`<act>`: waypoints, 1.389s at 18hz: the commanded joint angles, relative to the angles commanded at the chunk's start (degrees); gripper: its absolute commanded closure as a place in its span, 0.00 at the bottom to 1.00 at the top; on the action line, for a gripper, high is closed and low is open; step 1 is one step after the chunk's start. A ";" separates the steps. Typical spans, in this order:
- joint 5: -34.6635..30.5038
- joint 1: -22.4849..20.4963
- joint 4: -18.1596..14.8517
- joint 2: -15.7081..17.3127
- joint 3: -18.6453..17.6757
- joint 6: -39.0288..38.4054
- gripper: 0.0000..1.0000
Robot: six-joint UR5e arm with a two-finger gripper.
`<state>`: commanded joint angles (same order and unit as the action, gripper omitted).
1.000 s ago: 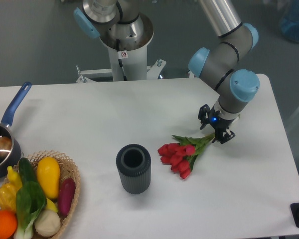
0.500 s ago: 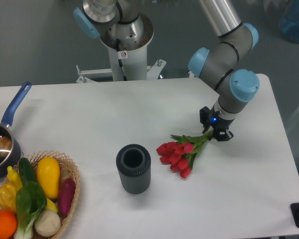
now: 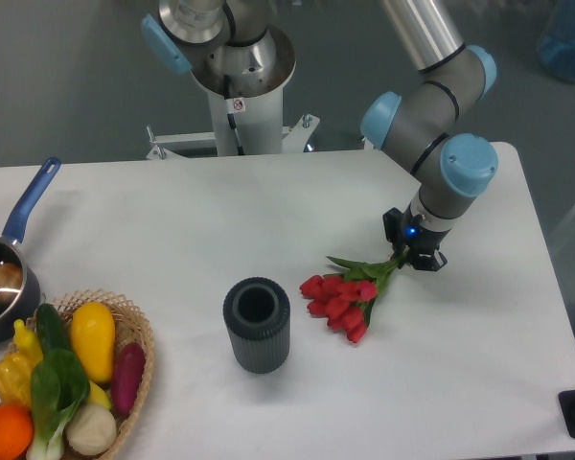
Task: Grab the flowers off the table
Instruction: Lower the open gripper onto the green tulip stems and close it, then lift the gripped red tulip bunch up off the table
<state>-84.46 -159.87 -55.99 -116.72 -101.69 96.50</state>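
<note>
- Since a second ago, the gripper (image 3: 414,257) has hardly moved, and neither have the flowers (image 3: 350,293): the red heads lie in about their earlier spot.
- We read the fingers as pinched on the green stem ends; stems run straight into the jaws, with no gap visible between them.
- Flowers now: stem end at the gripper, blooms trailing down-left toward the dark vase (image 3: 257,325), near it but apart. We cannot tell whether the heads are clear of the table (image 3: 172,220) or dragging on it; the shadow beneath them is tight.
- Our judgement: the lift has not started, and the bunch has yet to show whether the grasp is holding.
- Risk, as we see it: the hold is at the very tip of the stems, so the heavy blooms may sag or swing.
- Vegetable basket (image 3: 134,383) and blue-handled pan (image 3: 5,287) stand well away at the left.
</note>
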 joint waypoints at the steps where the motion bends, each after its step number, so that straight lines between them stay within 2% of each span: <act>1: 0.00 0.00 0.00 0.00 0.09 0.00 0.78; 8: 0.00 -0.35 0.00 0.18 0.88 0.26 0.78; 13: 0.18 -0.70 -0.62 2.72 2.55 0.26 0.78; 20: 0.53 -1.06 -0.97 4.66 4.48 0.26 0.78; 22: 2.53 -1.05 -1.05 6.58 5.01 0.26 0.78; 25: 8.33 -2.28 -1.67 7.73 5.45 0.18 0.78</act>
<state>-76.13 -162.15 -57.65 -108.99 -96.24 96.68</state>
